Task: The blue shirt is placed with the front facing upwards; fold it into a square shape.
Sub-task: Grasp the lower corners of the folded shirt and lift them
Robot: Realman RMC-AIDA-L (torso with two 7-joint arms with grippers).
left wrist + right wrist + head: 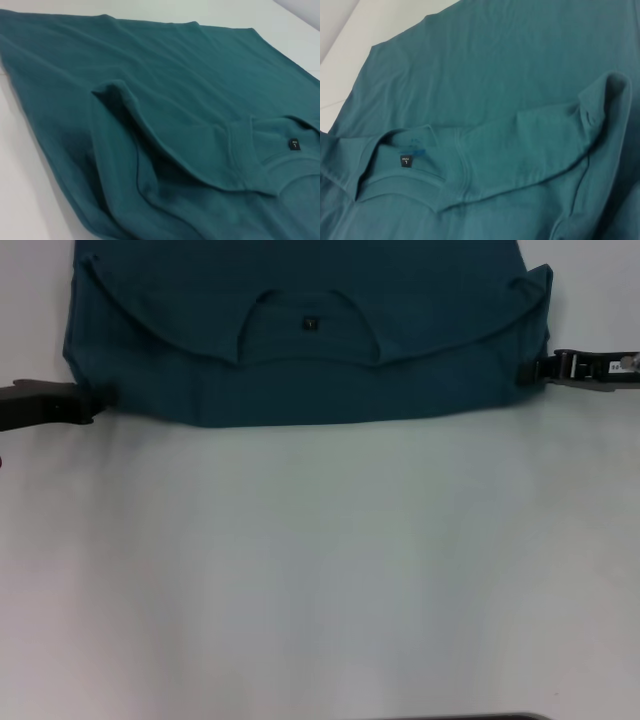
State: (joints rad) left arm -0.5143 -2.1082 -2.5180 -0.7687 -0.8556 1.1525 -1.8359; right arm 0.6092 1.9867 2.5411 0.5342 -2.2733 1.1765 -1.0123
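Head view: blue shirt [300, 350] lying soft, limp, light, folded, neck label [311, 323] central. Left gripper [95, 402] and right gripper [525, 370] touching its side edges; jaw openings unclear. Pinching near-edge corners is looking best.

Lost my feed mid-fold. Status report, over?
Left gripper and right gripper at opposite side edges of the blue shirt. Shirt partly folded, neck label showing. Nothing in the way on the table.

The head camera looks forward and down from above at a white bench [320, 570], with the blue shirt [300, 340] at its far edge. Both wrist cameras sit close over the cloth at low angles from opposite sides, sharing the collar and neck label [294, 144].
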